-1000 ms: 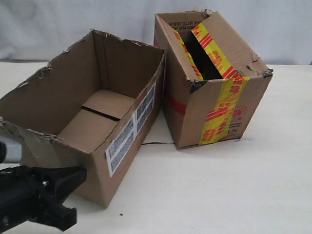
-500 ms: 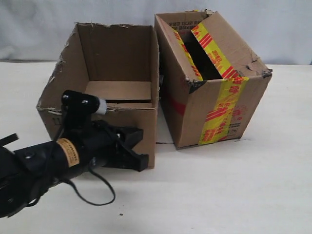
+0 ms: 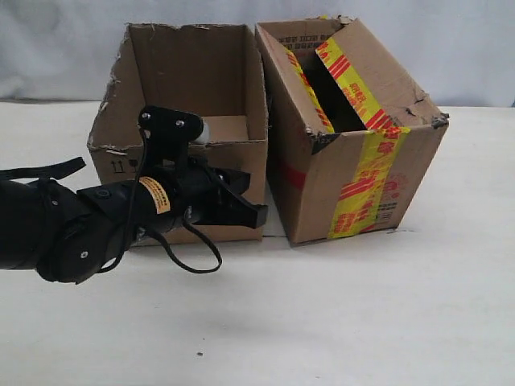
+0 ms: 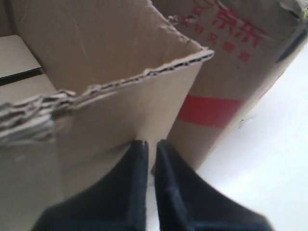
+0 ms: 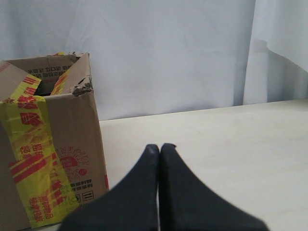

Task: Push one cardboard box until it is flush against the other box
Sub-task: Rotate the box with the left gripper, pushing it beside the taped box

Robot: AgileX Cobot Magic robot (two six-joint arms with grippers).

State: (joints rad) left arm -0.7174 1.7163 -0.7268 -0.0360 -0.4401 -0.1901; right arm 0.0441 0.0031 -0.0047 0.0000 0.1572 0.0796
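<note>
The plain cardboard box (image 3: 241,161) stands open with a ragged rim, right beside the other box (image 3: 362,177), which bears yellow tape with red stripes. A thin strip of table shows between their near bottom corners; whether they touch farther back I cannot tell. My left gripper (image 3: 256,211) is shut and empty, its tips against the plain box's front wall near that corner. The left wrist view shows this gripper (image 4: 150,143) on the plain box (image 4: 120,110), with the taped box (image 4: 226,57) behind. My right gripper (image 5: 160,147) is shut, apart from the taped box (image 5: 48,144).
Both boxes rest on a white table (image 3: 362,322), and a pale curtain (image 3: 451,48) hangs behind it. The left arm's black body and a loose cable (image 3: 193,257) lie in front of the plain box. The right arm is out of the exterior view.
The plain box has swung round and slid right, from angled away to alongside the taped box. My left arm has swept in from the lower left corner with it.
</note>
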